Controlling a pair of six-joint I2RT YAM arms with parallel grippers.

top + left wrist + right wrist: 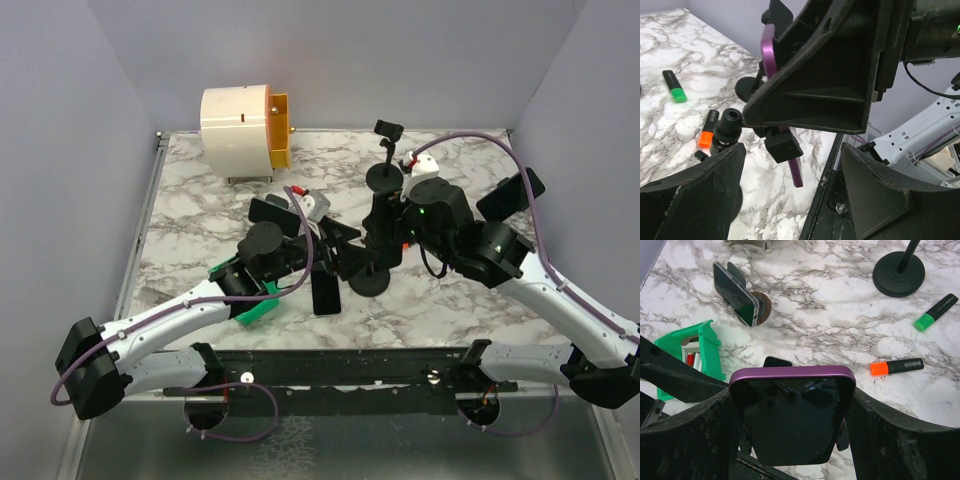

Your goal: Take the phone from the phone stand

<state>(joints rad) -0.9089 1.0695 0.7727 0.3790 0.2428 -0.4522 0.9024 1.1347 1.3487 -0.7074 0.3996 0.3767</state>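
Note:
The phone [790, 420], purple-edged with a dark screen, stands upright in the phone stand. The stand's black side clamps [841, 437] hug its lower edges. My right gripper [792, 405] is shut on the phone, one finger pressed on each long side. From the left wrist I see the phone edge-on [769, 55] with the stand's clamp [782, 145] on it. My left gripper [790, 200] is open just below, nothing between its fingers. From above, both grippers, right [385, 232] and left [335, 265], meet over the stand's round base [368, 281], hiding the phone.
A white and orange drum [245, 133] sits at the back left. A second pole stand [386, 176] is behind the arms. A green holder [705, 352], another phone in a round holder [737, 294], an orange highlighter [897, 366] and a green highlighter [936, 313] lie around. Walls enclose the table.

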